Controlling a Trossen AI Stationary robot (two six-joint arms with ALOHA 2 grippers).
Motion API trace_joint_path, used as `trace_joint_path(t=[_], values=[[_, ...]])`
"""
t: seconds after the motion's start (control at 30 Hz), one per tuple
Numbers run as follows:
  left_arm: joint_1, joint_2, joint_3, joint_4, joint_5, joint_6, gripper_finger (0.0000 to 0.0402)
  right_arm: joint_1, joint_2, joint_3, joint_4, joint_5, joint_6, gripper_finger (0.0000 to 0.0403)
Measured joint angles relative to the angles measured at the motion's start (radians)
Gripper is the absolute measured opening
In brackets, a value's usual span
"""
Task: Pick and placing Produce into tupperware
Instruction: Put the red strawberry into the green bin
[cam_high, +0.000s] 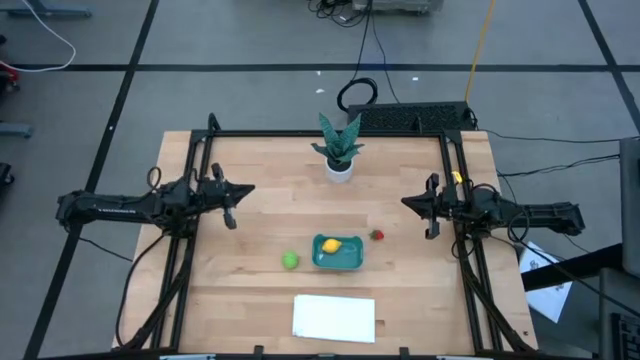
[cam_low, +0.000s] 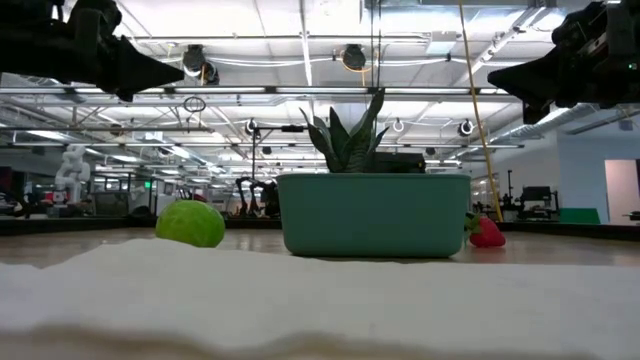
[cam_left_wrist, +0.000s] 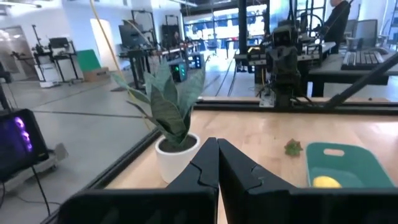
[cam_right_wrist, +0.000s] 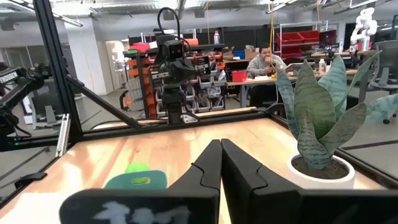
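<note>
Nearest the low camera: white sheet (cam_low: 300, 300), filling the foreground, with the teal tupperware (cam_low: 373, 213) behind it on the table (cam_high: 250, 200).

Location of task items:
- Yellow produce (cam_high: 331, 245): already inside the tupperware (cam_high: 337, 252).
- Lime green produce (cam_high: 290, 261): on the table, just beside the tub, toward the left arm's side.
- Red produce (cam_high: 378, 236): on the table, just beside the tub, toward the right arm's side.

Arm status:
- Left pincer (cam_high: 232, 205): raised over the table's left side, well apart from all produce. Fingers together, holding nothing, per the left wrist view (cam_left_wrist: 217, 163).
- Right pincer (cam_high: 432, 215): raised over the table's right side, near but clear of the red item. Fingers together, empty, per the right wrist view (cam_right_wrist: 221, 160).

Step in hand, as judged: one of three items placed; two remaining; no grasp in progress.

Next move, as judged: part the fingers, descend on the nearer loose item, straddle it. Small, rounded items; likely to roll if nudged off-centre. Avoid the potted plant (cam_high: 338, 148) at the far edge.

Markings: no legible brand, label or writing.
</note>
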Motion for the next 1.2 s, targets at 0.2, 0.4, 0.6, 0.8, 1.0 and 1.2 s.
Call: trace_joint_path(t=[0.2,0.4,0.6,0.8,1.0,1.2], values=[[-0.001,-0.004,-0.004,-0.041,0.019,0.001,0.0000,0.000,0.000,0.000,0.002,-0.021,0.005,0.0000],[-0.002,-0.006,-0.041,-0.050,0.027,-0.024,0.0000,0.000,0.000,0.000,0.003,-0.021,-0.014,0.0000],[-0.002,-0.006,-0.043,-0.050,0.108,-0.026,0.0006,0.000,0.021,0.000,0.031,-0.021,-0.026,0.0000],[-0.002,-0.006,-0.043,-0.047,0.101,0.004,0.0002,-0.011,0.120,0.061,0.048,-0.021,-0.025,0.0000],[-0.002,-0.006,-0.043,-0.033,0.098,0.011,0.0015,-0.059,0.282,0.179,0.052,-0.028,-0.033,0.0000],[-0.002,-0.006,-0.043,-0.023,0.098,0.033,0.0017,-0.118,0.474,0.319,0.055,-0.122,-0.041,0.0000]])
